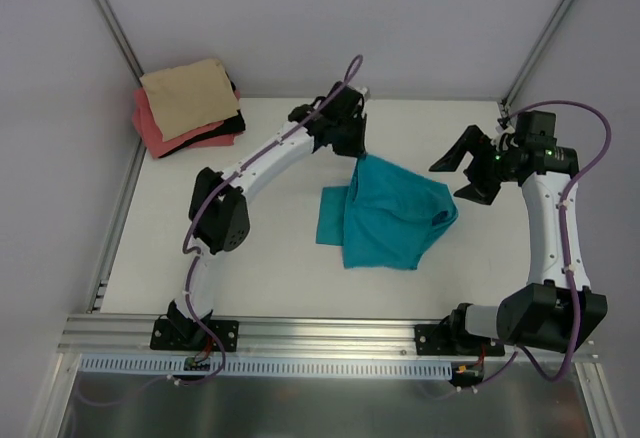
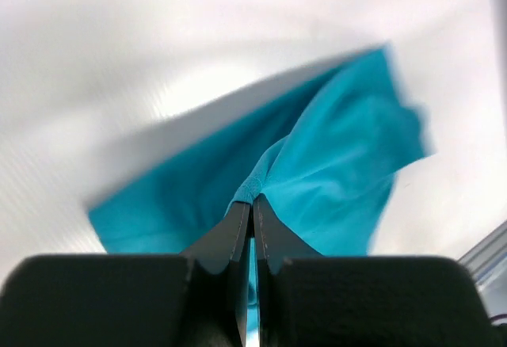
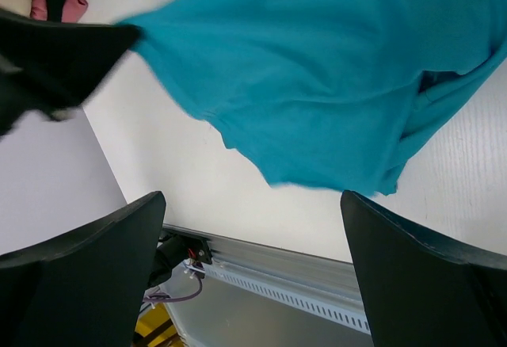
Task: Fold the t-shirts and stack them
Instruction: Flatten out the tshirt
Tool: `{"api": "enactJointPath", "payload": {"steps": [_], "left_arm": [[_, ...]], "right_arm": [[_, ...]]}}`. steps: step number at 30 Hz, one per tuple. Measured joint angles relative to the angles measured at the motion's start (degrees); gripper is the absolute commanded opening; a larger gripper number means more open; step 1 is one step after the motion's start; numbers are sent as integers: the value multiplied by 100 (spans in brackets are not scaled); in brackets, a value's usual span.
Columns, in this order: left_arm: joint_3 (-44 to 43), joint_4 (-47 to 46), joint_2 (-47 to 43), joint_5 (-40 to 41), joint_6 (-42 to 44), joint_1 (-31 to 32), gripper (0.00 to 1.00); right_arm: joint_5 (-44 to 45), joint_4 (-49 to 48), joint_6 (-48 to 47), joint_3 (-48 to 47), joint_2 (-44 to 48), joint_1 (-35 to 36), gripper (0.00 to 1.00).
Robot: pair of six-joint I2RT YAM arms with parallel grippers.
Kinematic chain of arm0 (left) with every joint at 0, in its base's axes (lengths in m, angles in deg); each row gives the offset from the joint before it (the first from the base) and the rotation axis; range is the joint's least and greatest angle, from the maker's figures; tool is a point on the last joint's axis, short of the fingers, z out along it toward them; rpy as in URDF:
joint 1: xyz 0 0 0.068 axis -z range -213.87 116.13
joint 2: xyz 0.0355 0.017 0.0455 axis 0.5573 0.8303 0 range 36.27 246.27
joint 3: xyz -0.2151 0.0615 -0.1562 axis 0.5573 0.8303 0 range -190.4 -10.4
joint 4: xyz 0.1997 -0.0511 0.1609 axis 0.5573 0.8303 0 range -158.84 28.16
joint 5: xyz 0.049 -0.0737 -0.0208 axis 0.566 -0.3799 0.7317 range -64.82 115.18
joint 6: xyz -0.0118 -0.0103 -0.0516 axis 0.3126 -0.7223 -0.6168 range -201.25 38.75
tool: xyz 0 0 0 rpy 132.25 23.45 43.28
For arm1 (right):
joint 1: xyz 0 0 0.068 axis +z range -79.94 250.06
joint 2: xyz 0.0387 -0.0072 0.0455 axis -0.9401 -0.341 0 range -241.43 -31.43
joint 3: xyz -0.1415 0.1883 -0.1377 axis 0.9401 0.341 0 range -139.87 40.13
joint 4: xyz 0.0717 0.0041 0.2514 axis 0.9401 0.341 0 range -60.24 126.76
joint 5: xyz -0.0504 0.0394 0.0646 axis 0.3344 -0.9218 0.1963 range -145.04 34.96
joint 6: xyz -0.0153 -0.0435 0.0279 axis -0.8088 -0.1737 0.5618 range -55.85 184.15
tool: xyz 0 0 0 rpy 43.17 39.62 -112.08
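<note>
left gripper (image 2: 252, 203) pinched tight on teal tee (image 2: 333, 165) edge | I see tan tee (image 1: 185, 96), coral tee (image 1: 160, 138) stacked well off its left | teal not folded yet

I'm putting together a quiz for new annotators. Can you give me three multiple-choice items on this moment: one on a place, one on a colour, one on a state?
1. Where does the folded pile sit on the table?
A. far-left corner
B. near-right corner
C. centre

2. What colour is the shirt on top of that pile?
A. teal
B. tan
C. white

3. How do the left arm's jaws stand?
A. wide open above bare table
B. shut on an edge of the teal shirt
C. shut on nothing

Answers:
1 A: the top view shows the pile in the far-left corner.
2 B: the tan shirt lies over the pink shirt.
3 B: the left wrist view shows the jaws pressed together with teal cloth pinched at their tips.
</note>
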Motion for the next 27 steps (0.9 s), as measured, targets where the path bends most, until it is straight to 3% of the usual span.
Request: {"api": "enactJointPath", "payload": {"steps": [4,8,16,23,27], "left_arm": [[-1259,151,-337,214,179,-302,0],[-1718,127,-1215,374,275,-667,0],[-1720,133,-2557,612,466,-688,0],[-1491,282,-2739,841,671,-662,0],[-1143,413,-2745,868,723,-662,0]], "right_arm": [[-76,-157,70,181,-2,0,99],[-164,-295,129,282,-4,0,99],[-203,-673,151,651,-7,92,99],[-291,-1574,455,1399,-136,597,100],[-437,-2424,817,1609,-667,1172,100]]}}
